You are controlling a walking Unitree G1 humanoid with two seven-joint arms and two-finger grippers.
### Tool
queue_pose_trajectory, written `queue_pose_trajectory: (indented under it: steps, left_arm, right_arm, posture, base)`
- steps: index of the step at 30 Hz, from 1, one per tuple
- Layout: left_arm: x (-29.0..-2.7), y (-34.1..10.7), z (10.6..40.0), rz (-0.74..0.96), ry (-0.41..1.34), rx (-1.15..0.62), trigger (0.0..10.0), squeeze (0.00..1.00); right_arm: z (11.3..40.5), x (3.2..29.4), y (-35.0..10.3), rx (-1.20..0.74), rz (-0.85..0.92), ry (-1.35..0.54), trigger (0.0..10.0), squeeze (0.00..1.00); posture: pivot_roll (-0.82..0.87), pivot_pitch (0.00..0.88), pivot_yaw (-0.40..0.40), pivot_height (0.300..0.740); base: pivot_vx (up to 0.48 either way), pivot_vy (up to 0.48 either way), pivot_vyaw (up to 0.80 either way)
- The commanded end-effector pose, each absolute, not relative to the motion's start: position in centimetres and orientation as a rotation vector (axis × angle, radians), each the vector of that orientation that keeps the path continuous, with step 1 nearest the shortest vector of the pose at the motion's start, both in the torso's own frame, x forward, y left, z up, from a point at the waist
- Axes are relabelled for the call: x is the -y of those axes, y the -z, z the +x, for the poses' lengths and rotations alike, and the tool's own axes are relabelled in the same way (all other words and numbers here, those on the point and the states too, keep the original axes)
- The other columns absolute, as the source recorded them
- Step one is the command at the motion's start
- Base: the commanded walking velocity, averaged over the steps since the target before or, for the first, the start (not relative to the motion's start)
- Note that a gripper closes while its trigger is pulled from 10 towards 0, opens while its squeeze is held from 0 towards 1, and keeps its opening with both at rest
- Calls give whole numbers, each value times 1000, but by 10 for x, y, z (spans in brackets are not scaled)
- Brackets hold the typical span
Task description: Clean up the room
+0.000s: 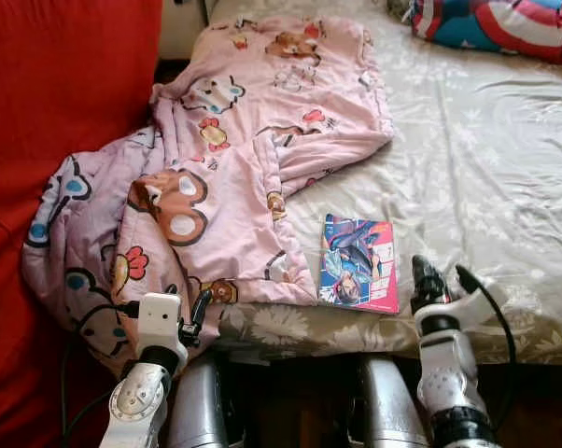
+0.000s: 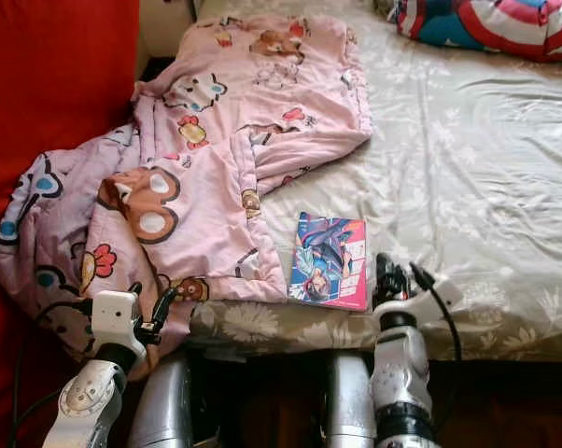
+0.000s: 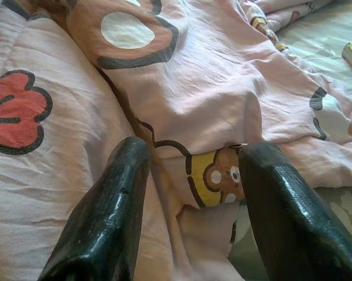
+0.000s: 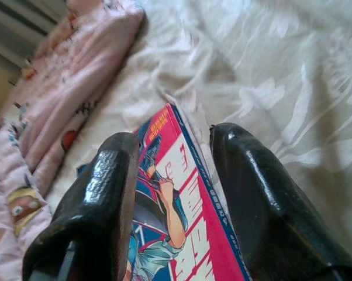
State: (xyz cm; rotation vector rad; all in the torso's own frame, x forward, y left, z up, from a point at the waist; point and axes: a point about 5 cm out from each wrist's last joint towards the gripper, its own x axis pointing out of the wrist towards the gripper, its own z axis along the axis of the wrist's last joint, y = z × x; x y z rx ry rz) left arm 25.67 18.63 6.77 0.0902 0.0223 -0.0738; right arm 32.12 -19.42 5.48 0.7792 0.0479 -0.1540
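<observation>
A pink cartoon-print blanket [image 1: 234,159] lies crumpled over the left part of the bed and hangs off its near edge. A comic book [image 1: 358,262] with a pink and blue cover lies flat on the bed sheet near the front edge. My right gripper [image 1: 437,280] is open just right of the book, and in the right wrist view the book's near edge [image 4: 185,216] sits between its fingers [image 4: 100,193]. My left gripper [image 1: 199,313] is open at the blanket's hanging edge, with the pink blanket [image 3: 182,88] just ahead of its fingers [image 3: 114,205].
The bed sheet [image 1: 477,159] is pale with a leaf pattern. A red sofa or cover [image 1: 48,103] stands along the left. A red, white and blue cushion [image 1: 505,23] lies at the bed's far right. Dark floor [image 1: 290,401] shows below the bed's edge.
</observation>
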Motion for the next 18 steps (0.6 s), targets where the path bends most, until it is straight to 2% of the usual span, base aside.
queue_pose_trajectory:
  steps: [1, 2, 3, 11, 12, 13, 14, 15, 18]
  left_arm:
    - [-189, -63, 253, 106, 71, -43, 10000, 0]
    - [-189, -63, 252, 107, 71, -44, 10000, 0]
    - [-190, -62, 252, 109, 70, -47, 10000, 0]
    - [-191, -63, 248, 114, 71, -48, 10000, 0]
    - [-191, -63, 248, 116, 70, -49, 10000, 0]
    - [-192, -63, 247, 118, 69, -49, 10000, 0]
    - [-193, -63, 246, 119, 68, -50, 10000, 0]
    - [-193, -63, 246, 120, 67, -51, 10000, 0]
    - [-194, -63, 245, 121, 67, -52, 10000, 0]
  right_arm:
    - [318, 192, -40, -146, 796, 185, 10000, 0]
    - [318, 192, -37, -178, 808, 207, 10000, 357]
    - [318, 194, -31, -225, 827, 248, 10000, 1000]
    - [320, 190, -26, -297, 808, 236, 10000, 1000]
    - [322, 188, -28, -299, 804, 222, 10000, 882]
    - [324, 186, -29, -300, 801, 213, 10000, 882]
    - [326, 185, -32, -289, 801, 199, 10000, 141]
    - [328, 185, -34, -279, 802, 189, 10000, 0]
    - [332, 184, -38, -260, 810, 179, 10000, 0]
  posture:
    - [-7, 177, 28, 552]
    - [-7, 177, 28, 552]
    - [-1, 182, 30, 552]
    - [21, 193, 34, 552]
    - [25, 194, 35, 552]
    - [25, 194, 35, 552]
    - [27, 197, 36, 552]
    - [30, 199, 37, 552]
    - [30, 200, 37, 552]
  base:
    - [0, 0, 0]
    - [0, 0, 0]
    - [0, 0, 0]
    - [0, 0, 0]
    - [0, 0, 0]
    - [0, 0, 0]
    - [0, 0, 0]
    - [0, 0, 0]
    - [0, 0, 0]
